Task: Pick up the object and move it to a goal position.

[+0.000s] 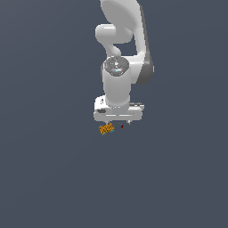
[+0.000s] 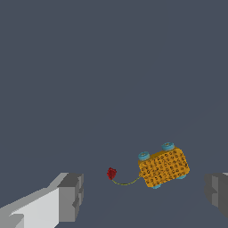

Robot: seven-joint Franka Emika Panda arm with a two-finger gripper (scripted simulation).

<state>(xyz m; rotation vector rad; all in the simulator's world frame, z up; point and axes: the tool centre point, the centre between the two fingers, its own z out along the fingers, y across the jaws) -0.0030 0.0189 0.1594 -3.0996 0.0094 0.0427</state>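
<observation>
Wrist view: white claw [image 2: 142,196] spread wide, empty, over small orange speckled block w/ teal knobs [image 2: 164,167]; prob. light, rigid; grip flat sides.

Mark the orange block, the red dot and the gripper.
orange block [image 2: 163,168], wrist view, middle of its speckled face
red dot [image 2: 111,173], wrist view, its centre
gripper [image 2: 144,196], wrist view, midway between the fingertips
</observation>
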